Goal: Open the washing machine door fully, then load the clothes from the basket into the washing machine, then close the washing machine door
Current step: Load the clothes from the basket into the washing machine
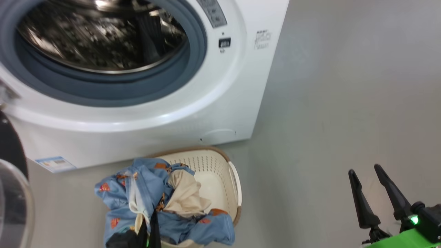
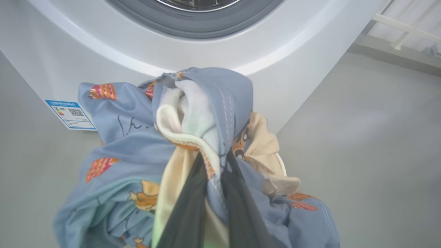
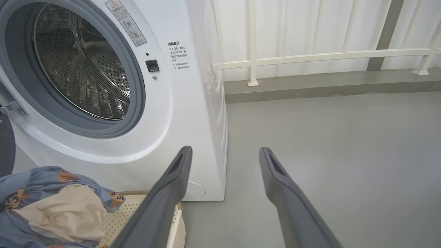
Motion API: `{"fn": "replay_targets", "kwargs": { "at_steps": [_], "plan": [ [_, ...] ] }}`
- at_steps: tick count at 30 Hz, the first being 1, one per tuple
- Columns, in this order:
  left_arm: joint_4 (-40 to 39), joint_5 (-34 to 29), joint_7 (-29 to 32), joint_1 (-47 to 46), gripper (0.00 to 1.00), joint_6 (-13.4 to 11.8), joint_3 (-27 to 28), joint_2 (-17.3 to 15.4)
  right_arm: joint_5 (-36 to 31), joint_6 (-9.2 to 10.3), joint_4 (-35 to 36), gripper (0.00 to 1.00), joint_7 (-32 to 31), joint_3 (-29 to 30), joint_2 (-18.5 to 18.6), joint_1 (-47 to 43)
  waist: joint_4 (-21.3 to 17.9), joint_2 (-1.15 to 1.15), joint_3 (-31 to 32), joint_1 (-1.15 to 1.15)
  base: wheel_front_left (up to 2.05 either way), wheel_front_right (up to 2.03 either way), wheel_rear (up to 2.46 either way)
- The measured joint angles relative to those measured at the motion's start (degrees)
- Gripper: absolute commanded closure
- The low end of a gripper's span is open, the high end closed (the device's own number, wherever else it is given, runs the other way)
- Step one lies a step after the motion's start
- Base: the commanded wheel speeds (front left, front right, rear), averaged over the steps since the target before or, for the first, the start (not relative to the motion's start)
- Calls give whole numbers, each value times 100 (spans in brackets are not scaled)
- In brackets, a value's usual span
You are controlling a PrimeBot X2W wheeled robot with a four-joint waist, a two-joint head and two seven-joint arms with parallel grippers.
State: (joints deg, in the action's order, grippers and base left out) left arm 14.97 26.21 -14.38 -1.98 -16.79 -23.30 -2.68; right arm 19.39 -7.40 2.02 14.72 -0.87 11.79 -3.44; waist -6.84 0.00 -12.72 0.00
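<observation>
left gripper [image 2: 215, 162]: clamped on clothes [image 1: 162, 203] over basket [image 1: 213, 165], to load washing machine [image 1: 206, 103] at 12 o'clock
right gripper [image 1: 364, 169]: apart, idle, 4 o'clock

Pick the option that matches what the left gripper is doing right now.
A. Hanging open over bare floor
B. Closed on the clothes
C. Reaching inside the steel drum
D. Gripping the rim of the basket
B: the left wrist view shows the left gripper pinched shut on a fold of the clothes, in front of the washing machine rather than inside it.
</observation>
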Motion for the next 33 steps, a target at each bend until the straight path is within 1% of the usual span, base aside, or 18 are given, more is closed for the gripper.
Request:
{"fn": "replay_targets", "kwargs": {
  "at_steps": [8,12,16,21,26,33],
  "plan": [
    [-725,-495,0,773,100,158,289,-7,-382,0,-123,0,0,130,-103,-307,155,0,600,0,0,0,0],
    [-1040,-723,0,1110,100,308,438,-11,-619,0,-226,0,0,168,-163,-447,245,0,884,0,0,0,0],
    [-1281,-858,0,1409,100,456,620,-13,-700,0,-278,0,0,202,-280,-595,345,0,1139,0,0,0,0],
    [-1607,-1046,0,1616,100,635,835,-15,-739,0,-300,0,0,200,-319,-628,470,0,1358,0,0,0,0],
    [-1900,-1137,0,1830,100,649,911,-15,-893,0,-327,0,0,229,-335,-628,540,0,1485,0,0,0,0],
    [-2016,-1188,0,1964,100,656,931,-18,-956,0,-361,0,0,294,-368,-633,567,0,1505,0,0,0,0]
  ]
}}
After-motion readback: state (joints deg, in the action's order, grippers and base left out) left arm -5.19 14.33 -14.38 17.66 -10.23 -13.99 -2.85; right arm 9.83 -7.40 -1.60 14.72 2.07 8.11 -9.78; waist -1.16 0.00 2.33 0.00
